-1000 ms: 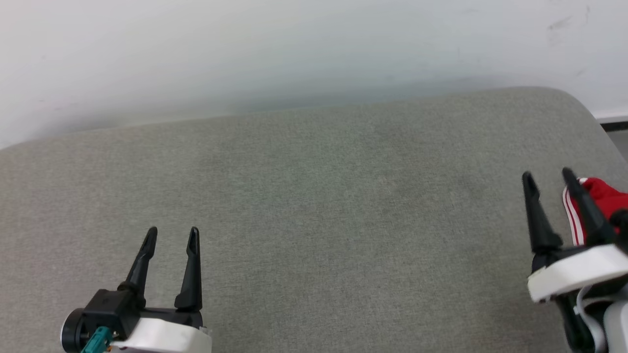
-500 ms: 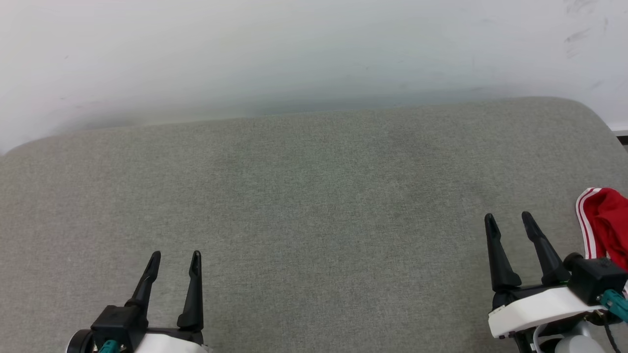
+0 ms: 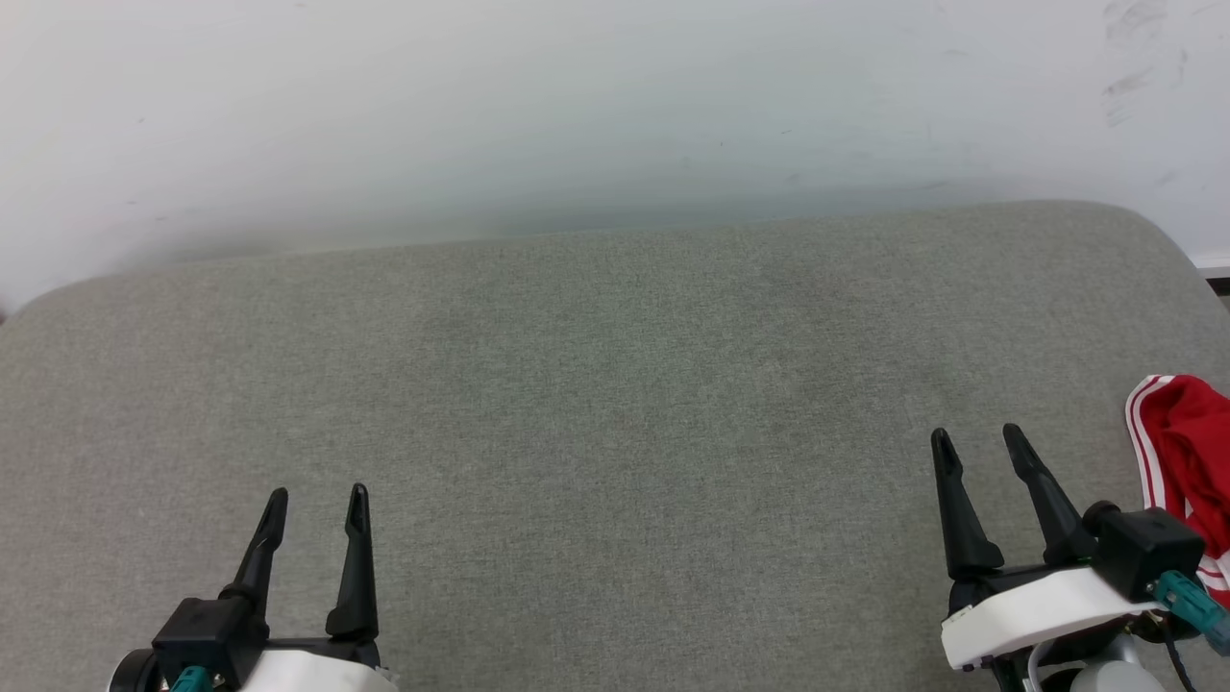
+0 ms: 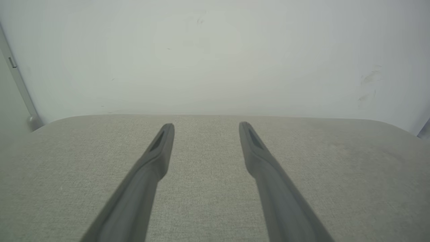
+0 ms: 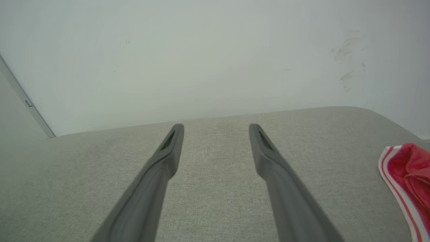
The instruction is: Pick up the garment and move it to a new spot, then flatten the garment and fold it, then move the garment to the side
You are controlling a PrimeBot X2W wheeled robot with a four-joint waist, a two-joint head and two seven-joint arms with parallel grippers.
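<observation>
The garment (image 3: 1187, 461) is a red cloth with red-and-white striped trim, lying on the grey cushion at the far right edge of the head view; most of it is cut off by the frame. It also appears at the right edge of the right wrist view as the garment (image 5: 408, 174). My right gripper (image 3: 978, 444) stands open just left of it, nothing between its fingers (image 5: 168, 151). My left gripper (image 3: 315, 498) is open at the lower left, far from the cloth, and its fingers (image 4: 161, 144) hold nothing.
A wide grey fabric surface (image 3: 615, 404) stretches across the head view, with rounded far corners. A white wall (image 3: 615, 106) rises right behind its far edge. A dark gap (image 3: 1213, 274) shows past the right corner.
My right gripper has drawn back and left, away from the garment, which now lies uncovered beside it. The left gripper sank slightly toward the bottom edge. The head camera shifted a little.
</observation>
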